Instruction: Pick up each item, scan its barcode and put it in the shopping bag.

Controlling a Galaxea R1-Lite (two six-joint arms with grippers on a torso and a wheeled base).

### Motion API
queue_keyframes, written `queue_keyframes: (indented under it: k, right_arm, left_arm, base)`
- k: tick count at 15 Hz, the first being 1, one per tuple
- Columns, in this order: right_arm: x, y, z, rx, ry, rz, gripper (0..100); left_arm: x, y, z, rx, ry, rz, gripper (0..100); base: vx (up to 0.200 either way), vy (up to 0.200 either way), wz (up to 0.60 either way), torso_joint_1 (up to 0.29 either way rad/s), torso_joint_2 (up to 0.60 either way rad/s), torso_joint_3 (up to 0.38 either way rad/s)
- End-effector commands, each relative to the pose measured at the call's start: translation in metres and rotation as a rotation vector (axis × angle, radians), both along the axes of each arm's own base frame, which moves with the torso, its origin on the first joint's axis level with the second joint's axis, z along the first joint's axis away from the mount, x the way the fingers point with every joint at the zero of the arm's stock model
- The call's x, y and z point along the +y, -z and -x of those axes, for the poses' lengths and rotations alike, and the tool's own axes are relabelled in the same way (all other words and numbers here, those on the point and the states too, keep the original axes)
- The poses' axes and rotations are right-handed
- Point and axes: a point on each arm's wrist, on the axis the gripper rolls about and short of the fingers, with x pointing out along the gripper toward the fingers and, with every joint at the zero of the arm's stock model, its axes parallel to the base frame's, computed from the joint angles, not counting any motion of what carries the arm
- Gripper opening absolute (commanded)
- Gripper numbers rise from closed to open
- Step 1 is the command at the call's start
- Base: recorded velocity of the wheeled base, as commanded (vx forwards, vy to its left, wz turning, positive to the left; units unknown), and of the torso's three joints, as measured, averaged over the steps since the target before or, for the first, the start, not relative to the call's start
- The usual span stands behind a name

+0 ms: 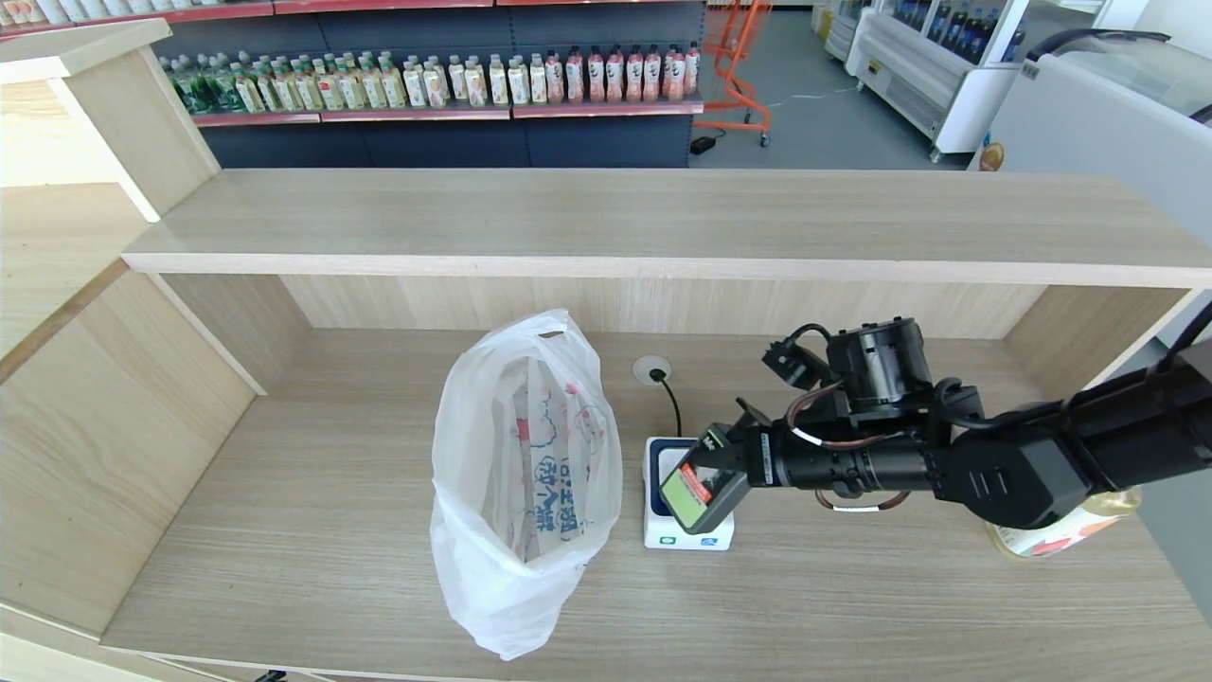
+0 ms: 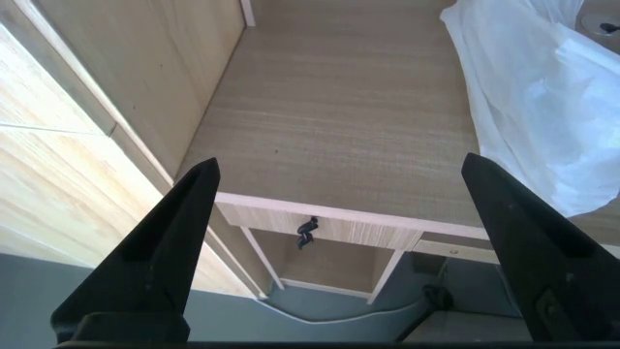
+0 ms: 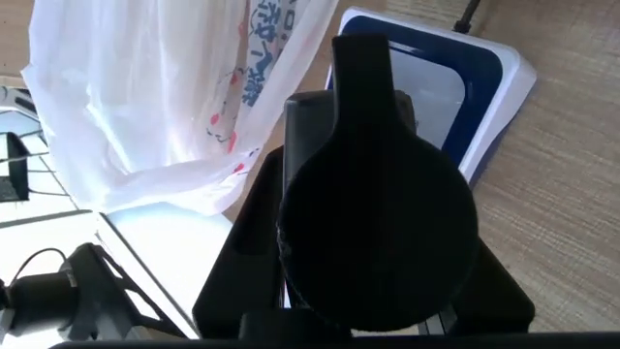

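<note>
A white plastic shopping bag point(image 1: 521, 474) stands open in the middle of the wooden counter, with blue and red print on the bag itself. Just to its right lies a white and blue barcode scanner point(image 1: 660, 542). My right gripper point(image 1: 712, 476) is shut on a small item with a green and red face point(image 1: 691, 494), held tilted just above the scanner. From the right wrist the item point(image 3: 378, 223) looks dark, with the scanner point(image 3: 480, 68) and the bag point(image 3: 165, 87) beyond it. My left gripper point(image 2: 341, 170) hangs open and empty off the counter's front edge, left of the bag point(image 2: 542, 107).
A gold-rimmed tin point(image 1: 1051, 540) stands on the counter at the right, partly hidden behind my right arm. A black cable point(image 1: 674, 407) runs from the scanner to a grommet point(image 1: 651, 369). A raised ledge and side walls enclose the counter point(image 1: 312, 530).
</note>
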Motion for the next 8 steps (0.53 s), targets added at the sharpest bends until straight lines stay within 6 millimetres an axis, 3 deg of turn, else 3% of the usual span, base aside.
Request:
queue_keyframes:
  k: [1, 8]
  right_arm:
    - [0.0029, 0.0048, -0.0044, -0.003, -0.009, 0.010, 0]
    - [0.0051, 0.0072, -0.0089, -0.029, -0.012, 0.005, 0]
  left_arm:
    - [0.0000, 0.0000, -0.0001, 0.001, -0.001, 0.000, 100]
    - [0.0000, 0.0000, 0.0000, 0.000, -0.001, 0.000, 100]
  base:
    - [0.000, 0.000, 0.00, 0.000, 0.00, 0.000]
    - [0.000, 0.000, 0.00, 0.000, 0.00, 0.000]
